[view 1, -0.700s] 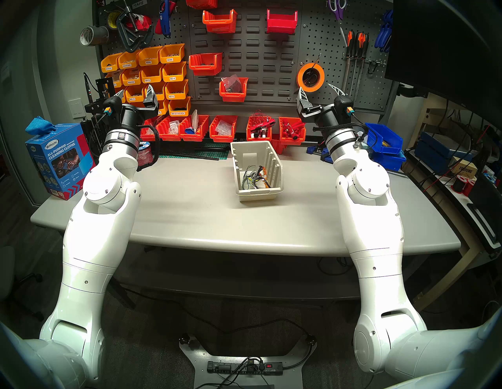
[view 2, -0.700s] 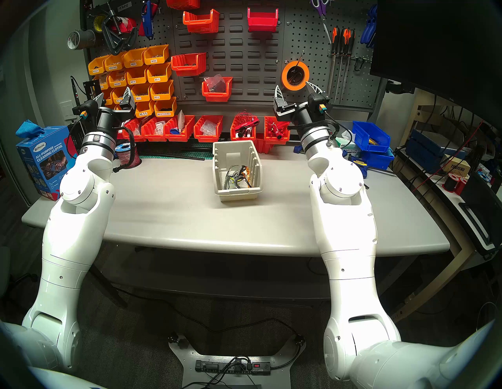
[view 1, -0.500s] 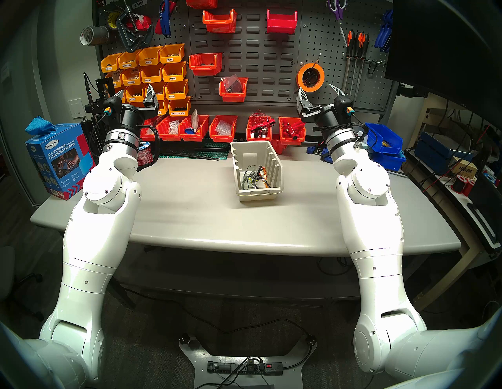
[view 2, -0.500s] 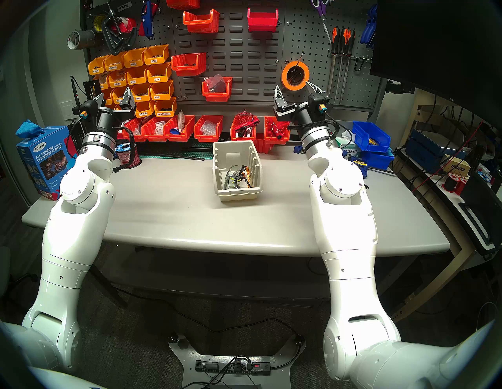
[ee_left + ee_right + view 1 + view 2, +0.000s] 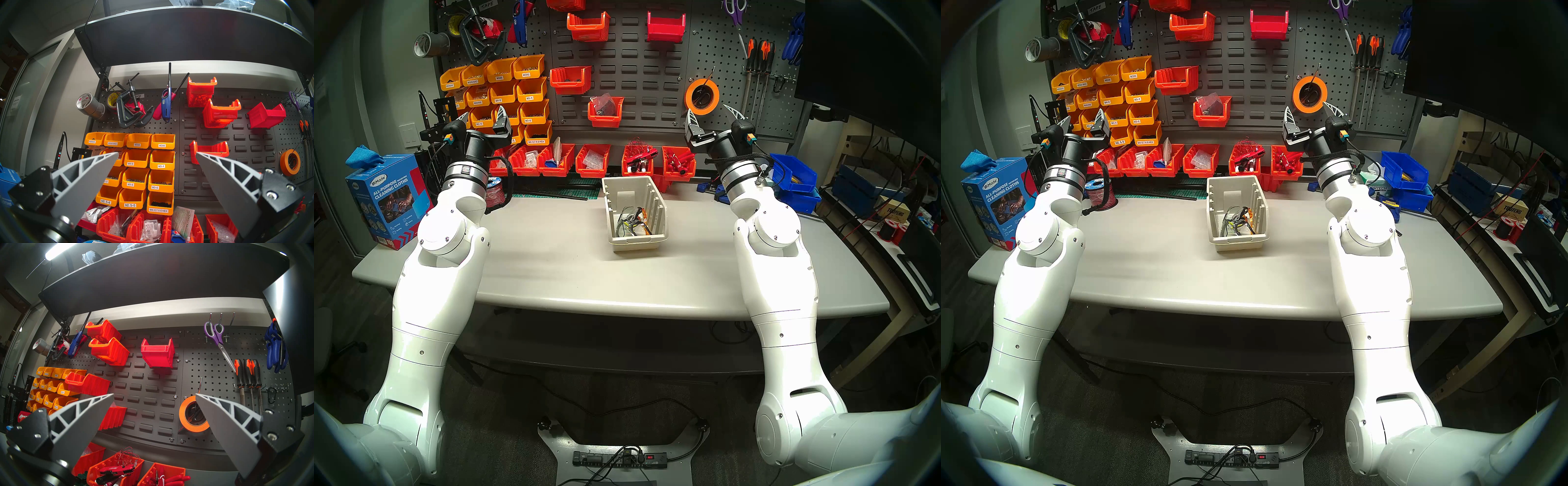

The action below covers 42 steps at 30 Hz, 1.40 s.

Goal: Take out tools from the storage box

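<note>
The beige storage box (image 5: 612, 210) (image 5: 1216, 212) stands in the middle of the grey table, its low lip toward me. Inside it lie the tools, safety glasses (image 5: 633, 222) (image 5: 1238, 222) tangled together, with orange-and-black and yellow-accented arms showing. My left gripper (image 5: 483, 115) (image 5: 1085, 117) (image 5: 157, 153) is raised at the table's back left, open and empty, pointing at the pegboard. My right gripper (image 5: 711, 112) (image 5: 1310, 110) (image 5: 154, 394) is raised at the back right, also open and empty. Both are well above and away from the box.
A pegboard (image 5: 636, 68) with yellow and red bins backs the table. A row of red bins (image 5: 592, 163) lines the table's rear edge. A blue cleaning-cloth carton (image 5: 387, 200) stands far left, blue bins (image 5: 794, 176) far right, a wire spool (image 5: 495, 195) behind my left wrist.
</note>
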Available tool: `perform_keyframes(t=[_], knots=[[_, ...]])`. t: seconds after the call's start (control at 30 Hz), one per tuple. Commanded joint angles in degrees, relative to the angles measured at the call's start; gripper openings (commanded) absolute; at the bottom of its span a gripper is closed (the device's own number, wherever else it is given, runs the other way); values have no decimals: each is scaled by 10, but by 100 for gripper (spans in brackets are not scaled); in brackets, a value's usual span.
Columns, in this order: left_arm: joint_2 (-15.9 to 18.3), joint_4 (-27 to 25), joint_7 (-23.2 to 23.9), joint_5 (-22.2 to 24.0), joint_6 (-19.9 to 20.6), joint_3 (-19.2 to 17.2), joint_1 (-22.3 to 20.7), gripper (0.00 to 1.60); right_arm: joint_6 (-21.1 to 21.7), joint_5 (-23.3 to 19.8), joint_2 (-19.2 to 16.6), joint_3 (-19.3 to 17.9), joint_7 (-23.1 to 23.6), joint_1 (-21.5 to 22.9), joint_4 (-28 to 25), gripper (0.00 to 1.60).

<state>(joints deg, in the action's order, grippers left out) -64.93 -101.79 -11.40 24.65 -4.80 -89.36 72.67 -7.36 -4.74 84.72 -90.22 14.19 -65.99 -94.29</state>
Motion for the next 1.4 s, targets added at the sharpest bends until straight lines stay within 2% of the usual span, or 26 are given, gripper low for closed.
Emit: perform_keyframes(t=[0.0,1.37], knots=[[-3,3,2,-1,1,8,-4,160,-17,-37,38,60,48,25,-58,160],[-3,3,2,-1,1,8,-4,160,-16,-36,37,59,47,23,-61,160]])
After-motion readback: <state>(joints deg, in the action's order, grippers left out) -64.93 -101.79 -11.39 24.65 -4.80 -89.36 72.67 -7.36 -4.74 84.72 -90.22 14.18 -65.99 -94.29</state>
